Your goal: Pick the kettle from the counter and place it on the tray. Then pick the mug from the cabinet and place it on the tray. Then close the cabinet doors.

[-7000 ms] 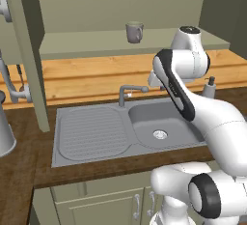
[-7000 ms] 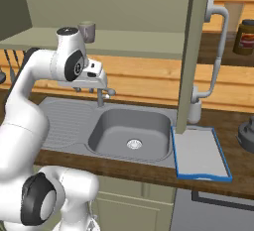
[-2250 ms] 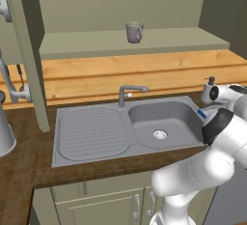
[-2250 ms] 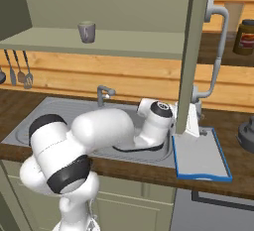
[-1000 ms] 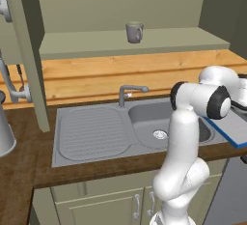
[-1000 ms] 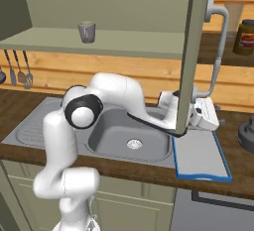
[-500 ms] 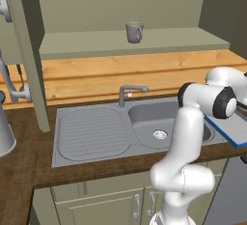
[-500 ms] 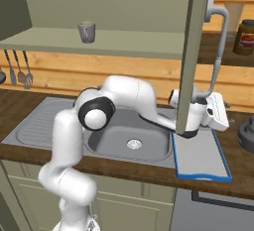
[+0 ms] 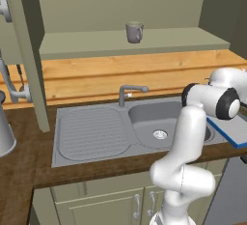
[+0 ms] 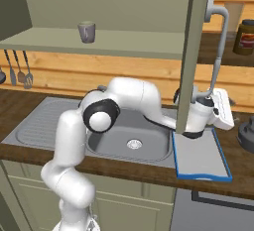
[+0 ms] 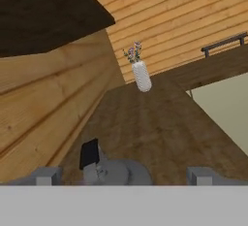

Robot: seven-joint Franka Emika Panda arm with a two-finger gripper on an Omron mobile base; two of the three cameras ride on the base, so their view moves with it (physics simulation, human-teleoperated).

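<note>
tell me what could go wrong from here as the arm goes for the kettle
1. The open door hangs right beside the wrist; a swing could hit it.
2. The kettle sits low at the edge of the hand view between the wide jaws, so the grasp might miss its thin handle.
3. The vase further along the counter could get knocked by an overshoot.

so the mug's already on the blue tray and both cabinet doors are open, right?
Not quite. The mug sits on the cabinet shelf; the right base view shows it there, and the tray beside the sink with a bare surface. The cabinet doors are open, as you said.
</note>
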